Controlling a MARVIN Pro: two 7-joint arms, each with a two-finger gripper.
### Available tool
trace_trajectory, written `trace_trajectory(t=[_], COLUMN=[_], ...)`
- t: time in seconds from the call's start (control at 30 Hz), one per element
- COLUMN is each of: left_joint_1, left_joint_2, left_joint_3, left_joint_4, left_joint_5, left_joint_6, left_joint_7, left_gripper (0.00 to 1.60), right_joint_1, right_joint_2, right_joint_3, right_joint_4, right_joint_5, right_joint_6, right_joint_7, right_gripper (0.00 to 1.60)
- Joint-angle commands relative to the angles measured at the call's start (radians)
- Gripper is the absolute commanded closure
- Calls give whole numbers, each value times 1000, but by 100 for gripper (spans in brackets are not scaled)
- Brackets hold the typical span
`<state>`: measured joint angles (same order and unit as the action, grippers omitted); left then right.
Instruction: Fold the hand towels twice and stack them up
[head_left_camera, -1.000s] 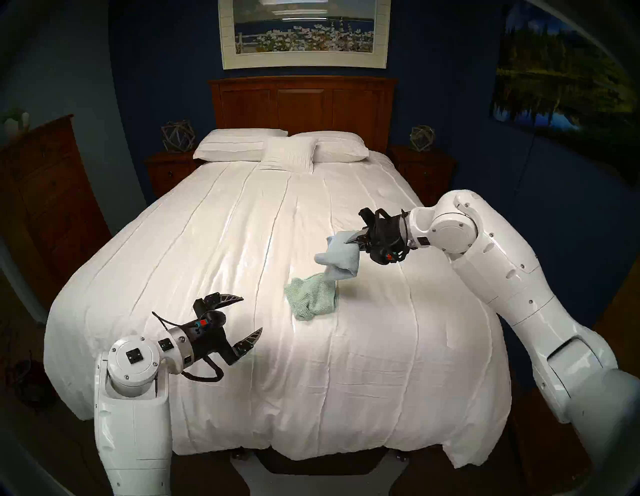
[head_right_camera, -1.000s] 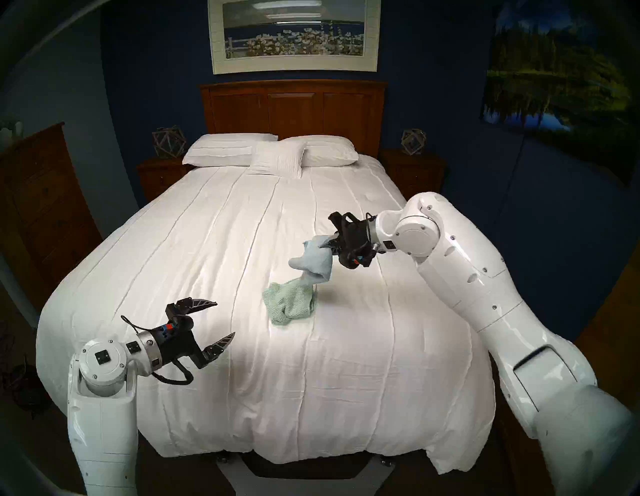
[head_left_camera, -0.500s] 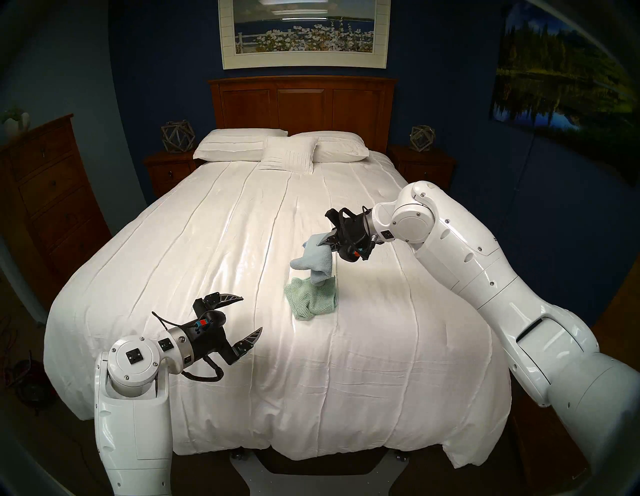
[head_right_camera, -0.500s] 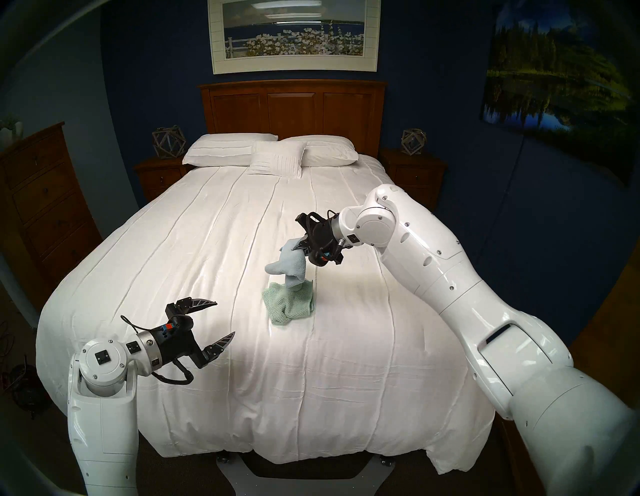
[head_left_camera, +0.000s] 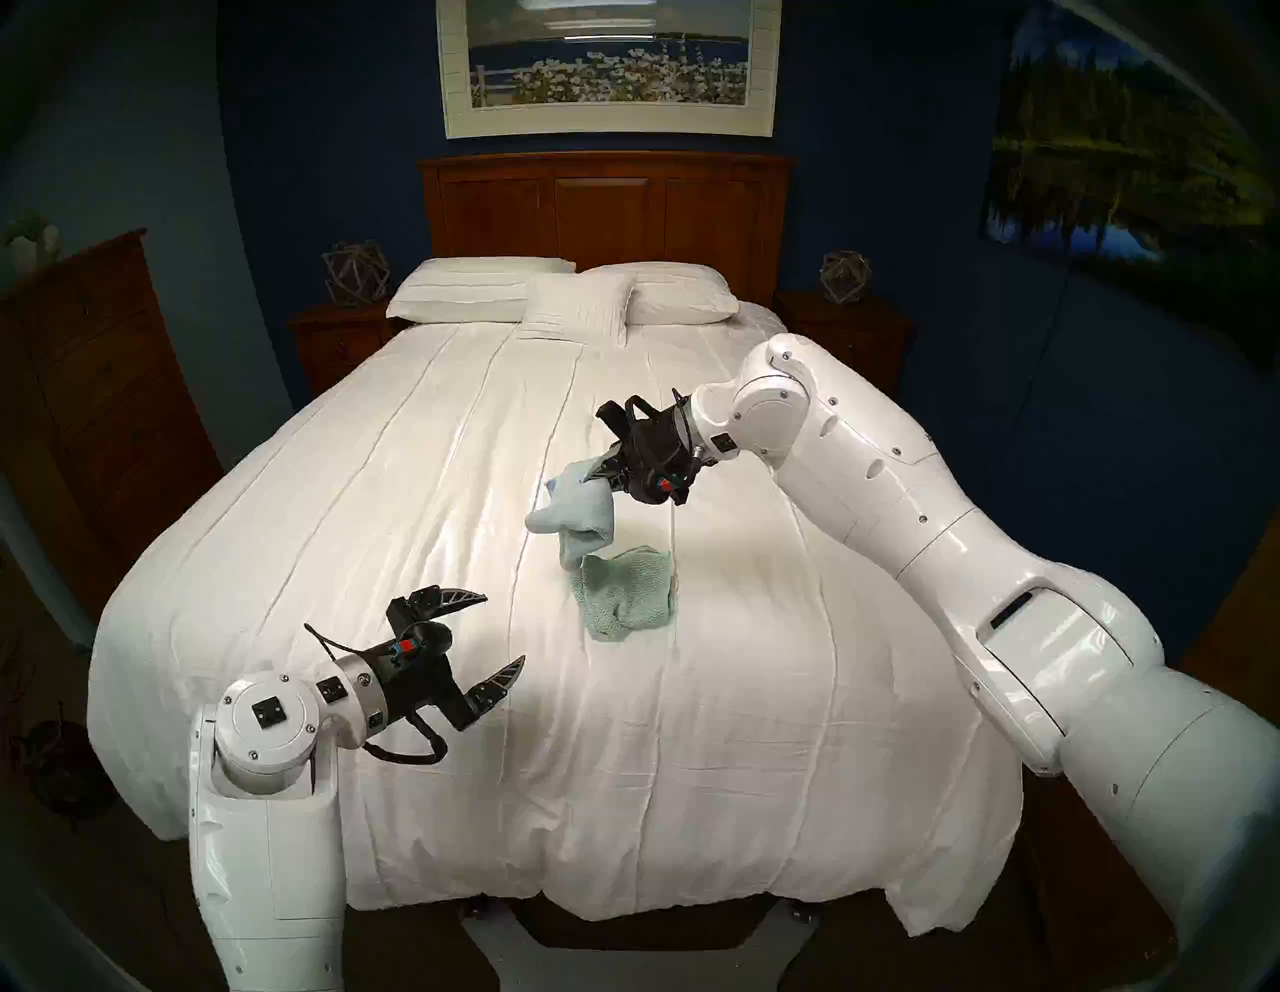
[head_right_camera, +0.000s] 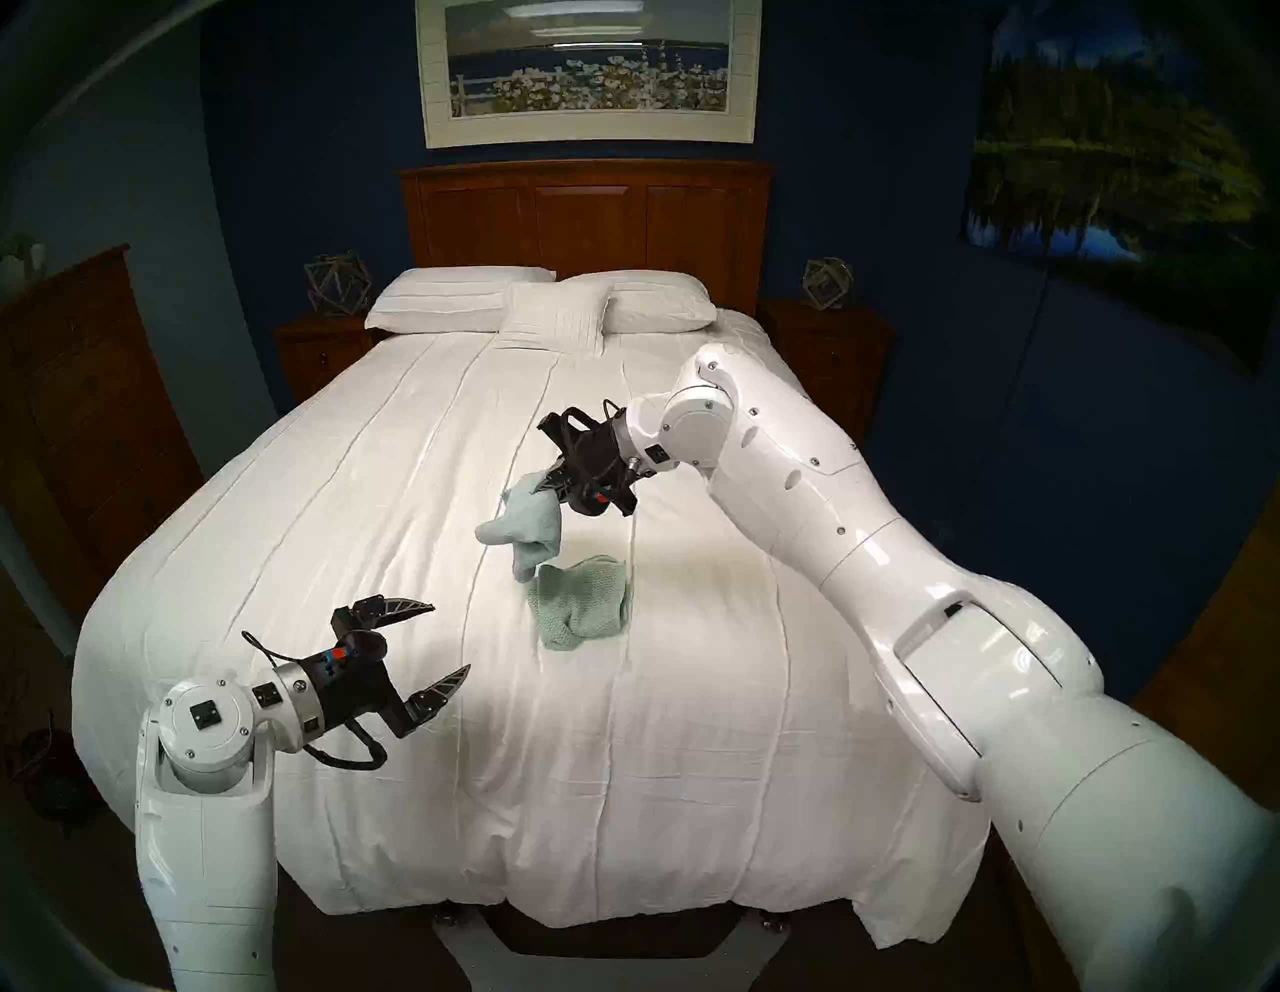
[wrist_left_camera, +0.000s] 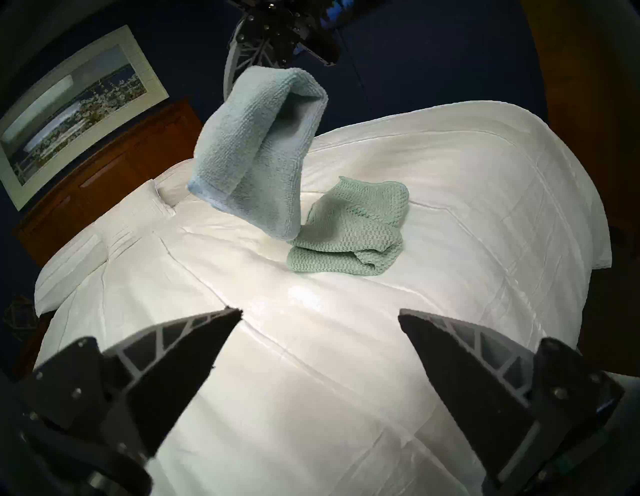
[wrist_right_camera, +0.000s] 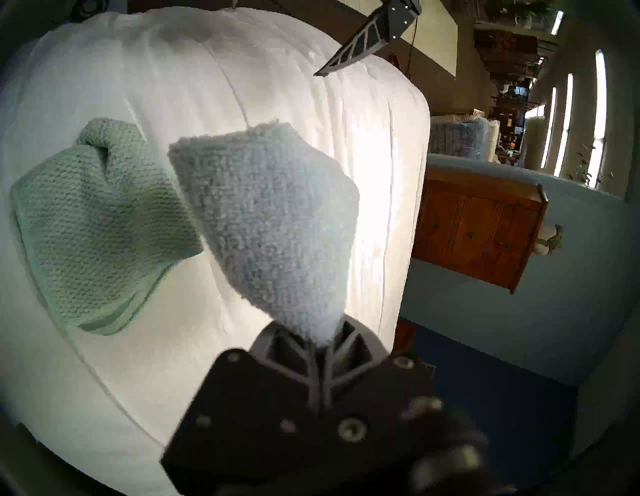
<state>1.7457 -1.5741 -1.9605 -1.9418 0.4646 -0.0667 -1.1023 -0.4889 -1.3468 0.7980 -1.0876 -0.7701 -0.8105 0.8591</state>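
While dangling bunched from the right hand (head_left_camera: 601, 476), pinched tight at one edge, the light blue terry towel (head_left_camera: 578, 516) is hanging clear of the white bedspread (head_left_camera: 727, 693), just above and beside the mint green waffle towel (head_left_camera: 627, 589). Lying crumpled mid-bed, unfolded, well ahead of the left hand (head_left_camera: 495, 630), which is hovering low with fingers spread wide and empty. Judging from this, barely beginning: no fold made on either towel, no stack; spreading flat, two folds each and stacking all remaining.

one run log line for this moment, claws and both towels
right claw: shut on blue towel, lifted off bed | left claw: open, empty | green towel: crumpled on bedspread | folds: none
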Motion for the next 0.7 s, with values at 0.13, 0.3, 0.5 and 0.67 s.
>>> trace_trajectory(t=[0.13,0.3,0.5,0.67], left_joint_1=[-1,-3,-5,-5], left_joint_2=[-1,-4,-7,-10], left_joint_3=[0,-2,-4,-6], left_joint_4=[-24,-23,-23,-24], left_joint_5=[3,5,7,10], left_joint_6=[7,6,4,4], left_joint_7=[-8,-10,-13,-16], left_gripper=[0,0,0,0], right_joint_1=[43,-36,-82,-101], right_joint_2=[-44,17,64,120], right_joint_3=[-35,-65,-102,-103], right_joint_4=[77,4,-7,-50], right_joint_5=[102,114,66,-6], right_joint_6=[-137,-142,-114,-101], right_joint_7=[77,93,60,16], right_gripper=[160,160,160,160])
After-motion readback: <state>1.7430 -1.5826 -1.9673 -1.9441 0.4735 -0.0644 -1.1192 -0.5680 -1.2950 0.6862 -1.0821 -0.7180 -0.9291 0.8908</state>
